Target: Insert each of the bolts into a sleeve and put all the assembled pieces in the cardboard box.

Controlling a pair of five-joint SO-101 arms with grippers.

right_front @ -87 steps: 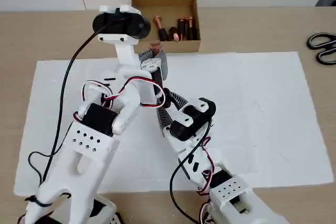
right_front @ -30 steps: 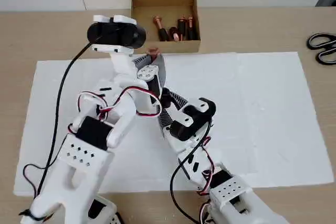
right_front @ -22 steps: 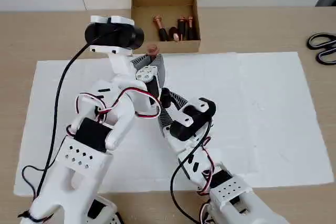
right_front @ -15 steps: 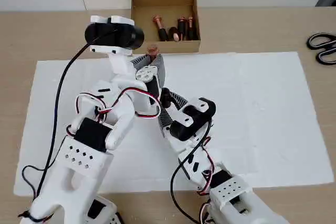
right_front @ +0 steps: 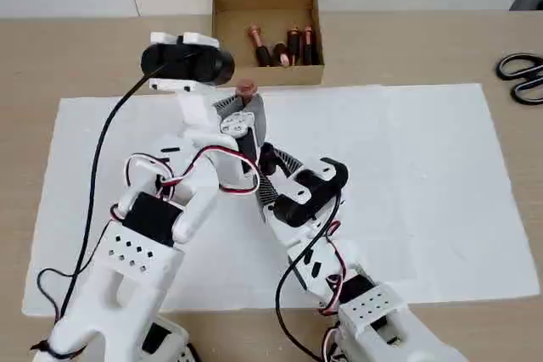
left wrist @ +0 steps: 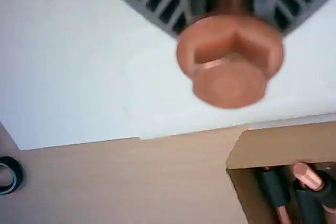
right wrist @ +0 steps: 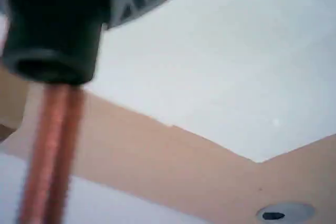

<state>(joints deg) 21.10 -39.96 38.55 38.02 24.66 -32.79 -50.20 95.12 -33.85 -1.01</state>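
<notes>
The left arm rises from the near left corner and stretches toward the far side of the white sheet (right_front: 407, 167) that covers the middle of the bench (right_front: 424, 48). Its pincer (right_front: 244, 106) is closed on a bolt (right_front: 247, 88), gripping the shank between its grey fingers. The copper hex head sticks out past the fingertips and points at the box (right_front: 222, 14). The left wrist view looks straight onto that head, with the sheet's far edge and a corner of the box beyond it.

Just to the right and nearer, the right arm comes up from the near edge. Its pincer (right_front: 270, 167) is clamped on a black sleeve (right_front: 268, 157) above the sheet, close against the left arm's wrist. In the right wrist view the bolt's threaded copper shaft meets the open end of the sleeve, in line with it. How far it goes in I cannot tell.

The box sits on the bare bench just beyond the sheet's far edge, near the bolt head. Several assembled pieces (right_front: 288, 47) lie in its right half. A pair of scissors (right_front: 522, 76) lies at the far right, off the sheet.
</notes>
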